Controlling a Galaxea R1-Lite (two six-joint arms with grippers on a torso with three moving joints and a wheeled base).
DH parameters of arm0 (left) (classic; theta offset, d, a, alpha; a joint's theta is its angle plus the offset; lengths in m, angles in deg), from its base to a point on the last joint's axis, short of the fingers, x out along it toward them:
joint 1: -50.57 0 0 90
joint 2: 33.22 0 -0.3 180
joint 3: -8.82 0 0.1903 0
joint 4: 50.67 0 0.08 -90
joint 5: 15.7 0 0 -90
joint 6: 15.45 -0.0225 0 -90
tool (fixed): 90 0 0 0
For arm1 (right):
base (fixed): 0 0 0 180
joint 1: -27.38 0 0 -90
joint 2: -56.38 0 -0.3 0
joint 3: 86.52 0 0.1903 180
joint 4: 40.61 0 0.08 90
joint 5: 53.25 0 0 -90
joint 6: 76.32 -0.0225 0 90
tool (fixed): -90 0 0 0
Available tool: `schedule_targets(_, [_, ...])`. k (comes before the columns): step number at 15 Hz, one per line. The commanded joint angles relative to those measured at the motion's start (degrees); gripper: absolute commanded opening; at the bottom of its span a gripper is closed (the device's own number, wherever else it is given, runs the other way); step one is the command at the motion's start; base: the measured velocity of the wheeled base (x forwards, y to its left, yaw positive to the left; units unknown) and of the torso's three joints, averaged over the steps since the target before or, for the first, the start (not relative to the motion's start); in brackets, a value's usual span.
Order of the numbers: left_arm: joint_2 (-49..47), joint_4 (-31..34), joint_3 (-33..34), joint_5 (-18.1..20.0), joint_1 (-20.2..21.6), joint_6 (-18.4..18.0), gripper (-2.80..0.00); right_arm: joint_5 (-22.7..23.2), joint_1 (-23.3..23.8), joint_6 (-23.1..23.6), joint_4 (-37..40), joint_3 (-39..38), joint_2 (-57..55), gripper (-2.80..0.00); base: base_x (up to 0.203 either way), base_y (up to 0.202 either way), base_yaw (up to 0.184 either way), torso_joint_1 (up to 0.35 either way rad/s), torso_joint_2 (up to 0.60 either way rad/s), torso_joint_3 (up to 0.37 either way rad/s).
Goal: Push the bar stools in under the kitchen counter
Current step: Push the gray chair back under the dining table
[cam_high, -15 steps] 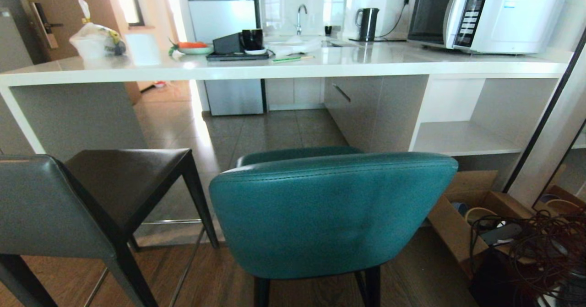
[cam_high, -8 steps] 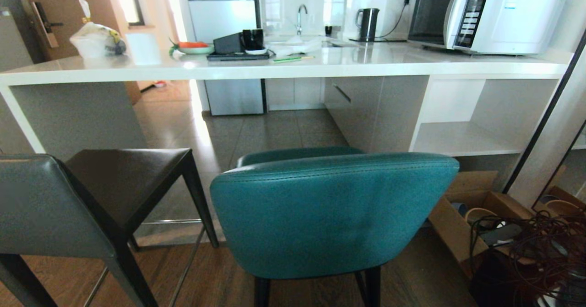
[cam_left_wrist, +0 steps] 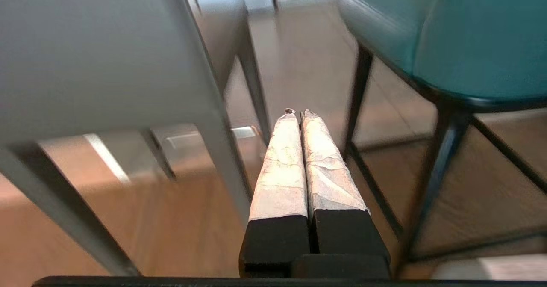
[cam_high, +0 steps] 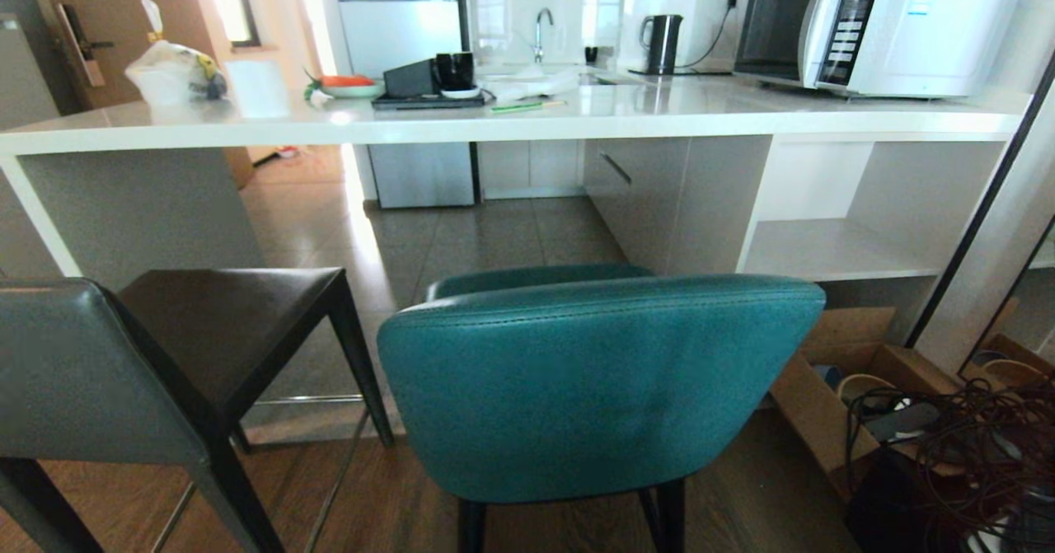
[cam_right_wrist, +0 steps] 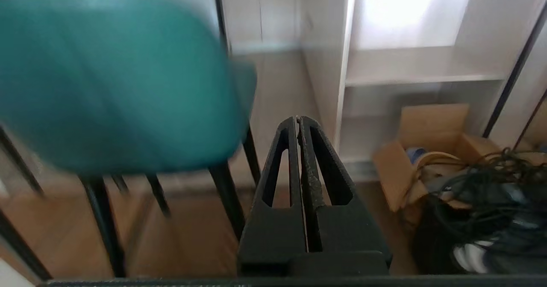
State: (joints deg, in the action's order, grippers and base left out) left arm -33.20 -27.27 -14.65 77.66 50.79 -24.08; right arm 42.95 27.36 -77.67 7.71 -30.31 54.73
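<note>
Two bar stools stand on a brown wooden floor (cam_high: 387,503) before a long white glossy stone kitchen counter (cam_high: 511,120), both pulled out from under it. The rounded teal padded stool with thin black legs (cam_high: 597,380) is in the middle, its back towards the camera. The square grey leather-backed stool with a dark seat and metal footrest (cam_high: 165,355) stands just beside it on the left.

Neither arm shows in the head view. In the left wrist view, the left gripper (cam_left_wrist: 298,113) has its two pale taped fingers (cam_left_wrist: 280,163) pressed together, clenched on nothing. It sits low, pointing into the gap between the stools: the grey stool's back (cam_left_wrist: 98,56) is to its left, the teal stool's seat and black legs (cam_left_wrist: 453,39) to its right, and it touches neither.

In the right wrist view, the right gripper (cam_right_wrist: 298,120) has its black fingers (cam_right_wrist: 324,167) also closed together and empty. The teal stool (cam_right_wrist: 115,81) lies ahead to its left, apart from it. To its right are the counter's white open shelving (cam_right_wrist: 419,64), an open cardboard box (cam_right_wrist: 427,146) and a tangle of dark cables (cam_right_wrist: 483,193) on the floor.
</note>
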Motion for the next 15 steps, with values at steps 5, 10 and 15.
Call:
schedule_targets(5, [0.2, 0.6, 0.3, -0.1, 0.0, 1.8, -2.8, 2.4, 0.0, 3.8, -22.9, -28.0, 1.6, -2.8, 0.0, 0.0, 0.0, 0.0, 0.0, 0.0])
schedule_targets(10, [0.2, 0.7, 0.3, -0.1, 0.0, 2.7, -2.8, -3.3, 0.0, 8.8, -31.9, -33.9, 1.6, -2.8, 0.0, 0.0, 0.0, 0.0, 0.0, 0.0])
schedule_targets(15, [0.1, 0.7, 0.3, -0.1, 0.0, 3.0, -2.8, -5.1, -0.1, 5.0, -28.5, -34.2, 1.6, -2.8, 0.0, 0.0, 0.0, 0.0, 0.0, 0.0])
